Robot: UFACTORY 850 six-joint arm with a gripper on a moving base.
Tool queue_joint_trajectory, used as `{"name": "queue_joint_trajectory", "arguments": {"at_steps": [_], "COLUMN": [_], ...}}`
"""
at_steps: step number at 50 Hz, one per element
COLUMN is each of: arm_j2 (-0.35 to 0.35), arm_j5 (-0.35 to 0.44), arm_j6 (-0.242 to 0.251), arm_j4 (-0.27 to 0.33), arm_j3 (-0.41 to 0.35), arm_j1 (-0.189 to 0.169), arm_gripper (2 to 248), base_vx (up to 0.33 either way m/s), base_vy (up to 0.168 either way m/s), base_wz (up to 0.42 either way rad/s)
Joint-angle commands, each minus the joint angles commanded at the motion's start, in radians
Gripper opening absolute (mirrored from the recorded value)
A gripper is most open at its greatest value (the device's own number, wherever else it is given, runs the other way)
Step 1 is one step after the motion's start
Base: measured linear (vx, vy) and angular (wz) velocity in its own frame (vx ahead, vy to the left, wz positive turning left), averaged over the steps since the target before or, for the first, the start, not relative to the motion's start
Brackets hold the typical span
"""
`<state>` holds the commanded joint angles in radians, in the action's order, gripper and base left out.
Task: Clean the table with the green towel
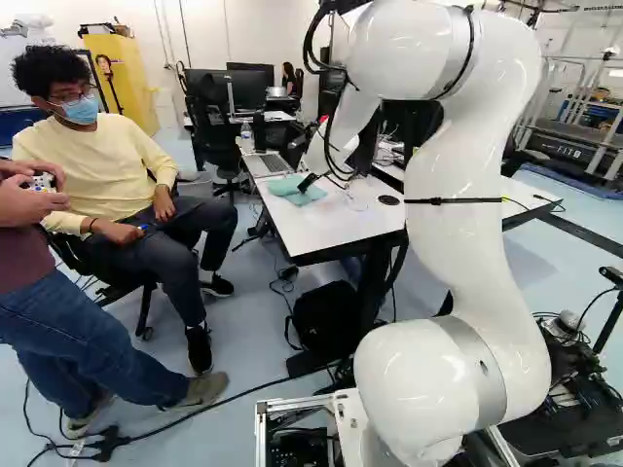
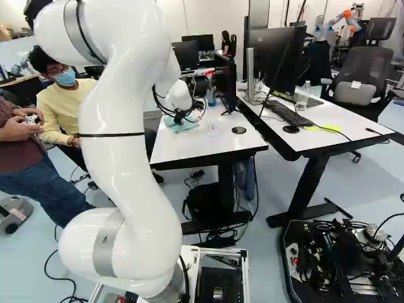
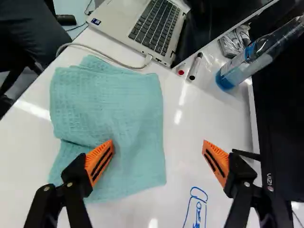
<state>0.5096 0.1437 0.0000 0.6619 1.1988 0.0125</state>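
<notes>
White-topped, the desk [image 1: 336, 222] spans mid-frame in the left base view, a black bag [image 1: 326, 316] below its near edge. Above it the end effector [image 1: 323, 181] has its fingers wide apart, one over the green towel [image 3: 114, 118] by the desk's left edge; white surface separates towel and monitor [image 3: 282, 109]. Beyond lie a cable [image 3: 111, 58], laptop [image 3: 123, 28] and bottle [image 3: 240, 66].

The smooth white arm [image 1: 462, 243] is ringed at its rounded joints with grey bands [image 1: 479, 375] and circled by a thin black strap [image 1: 453, 200]. Black cables [image 2: 165, 110] are looped near its end. The black pincer [image 1: 308, 183] is studded with silvery screws [image 3: 69, 184] and faced with ribbed, dark-slotted orange pads [image 3: 99, 161].
</notes>
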Motion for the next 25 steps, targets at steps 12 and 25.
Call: {"name": "queue_joint_trajectory", "arguments": {"at_steps": [12, 25], "arm_j2": [0.031, 0.054], "arm_j5": [0.000, 0.000], "arm_j6": [0.000, 0.000], "arm_j4": [0.126, 0.263], "arm_j3": [0.041, 0.072], "arm_j1": [-0.027, -0.043], "arm_gripper": [247, 247], "base_vx": [0.000, 0.000], "base_vy": [0.000, 0.000], "base_wz": [0.000, 0.000]}}
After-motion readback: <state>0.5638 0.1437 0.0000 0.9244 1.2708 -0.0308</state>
